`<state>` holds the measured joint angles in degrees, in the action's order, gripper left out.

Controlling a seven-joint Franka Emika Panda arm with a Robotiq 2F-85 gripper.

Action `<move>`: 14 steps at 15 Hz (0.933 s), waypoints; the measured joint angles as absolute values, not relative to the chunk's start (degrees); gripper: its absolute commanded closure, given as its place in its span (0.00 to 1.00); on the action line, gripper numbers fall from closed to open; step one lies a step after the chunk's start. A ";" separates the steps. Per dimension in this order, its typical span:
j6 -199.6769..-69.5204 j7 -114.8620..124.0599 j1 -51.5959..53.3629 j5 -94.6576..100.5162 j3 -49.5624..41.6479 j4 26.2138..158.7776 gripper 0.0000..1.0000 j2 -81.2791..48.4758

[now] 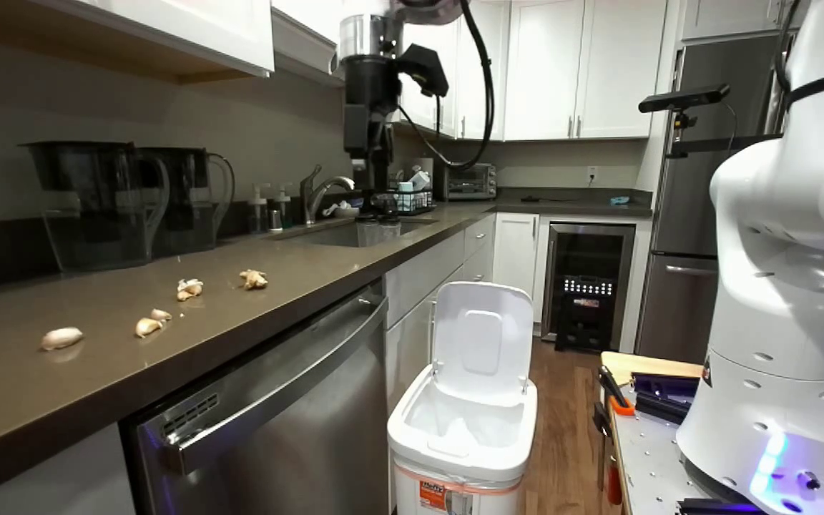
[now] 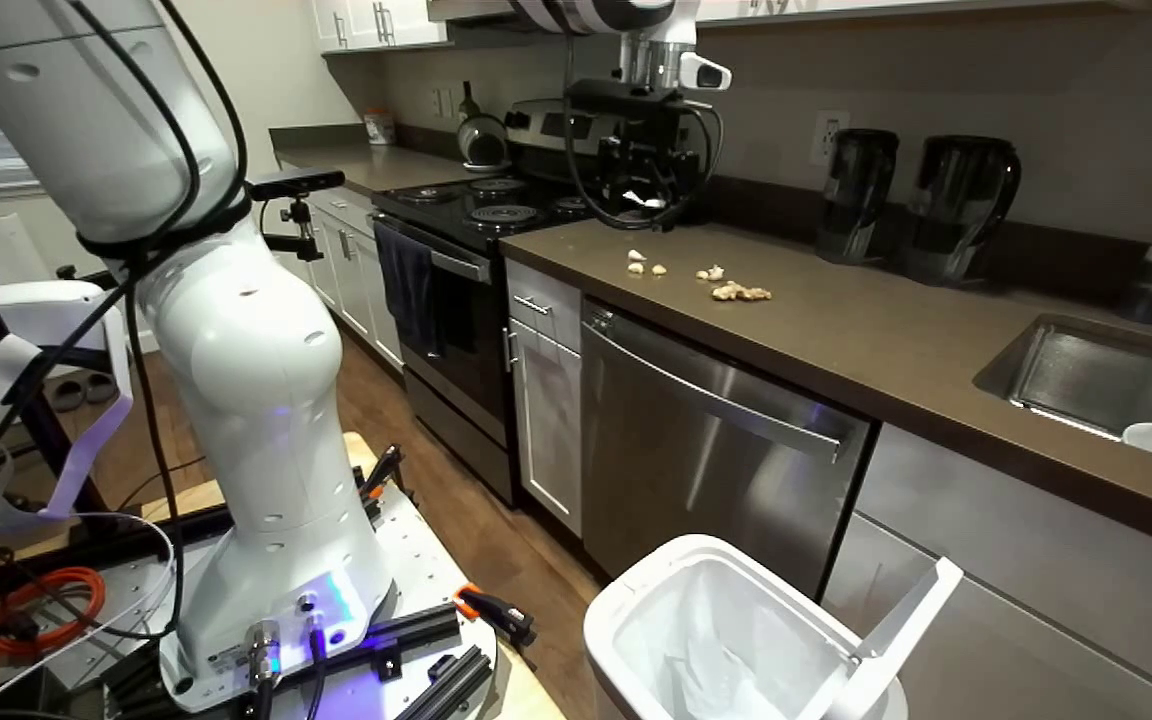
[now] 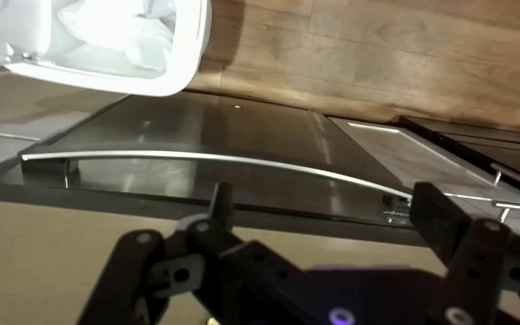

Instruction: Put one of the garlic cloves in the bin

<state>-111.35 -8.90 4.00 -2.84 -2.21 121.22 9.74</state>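
Observation:
Several pale garlic cloves lie on the brown counter in both exterior views: a long one nearest the camera, a pair, and a papery clump. They also show in an exterior view. The white bin stands on the floor before the counter, its lid up and a liner inside; it also shows in an exterior view and the wrist view. My gripper is open and empty, high above the counter. A pale bit at the wrist view's bottom edge is too cropped to identify.
A knobbly ginger-like piece lies beside the cloves. Two dark pitchers stand against the wall. The steel dishwasher has a protruding handle below the counter edge. A sink lies farther along; a stove stands at the counter's opposite end.

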 measured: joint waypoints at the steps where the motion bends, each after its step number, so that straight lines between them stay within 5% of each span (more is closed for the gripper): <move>1: -111.89 -8.68 4.05 -2.84 -2.06 117.79 0.00 6.13; 14: -112.33 -4.45 2.98 -8.19 1.03 78.55 0.00 -30.62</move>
<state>-112.33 -4.45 2.98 -8.19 1.03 78.55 -30.62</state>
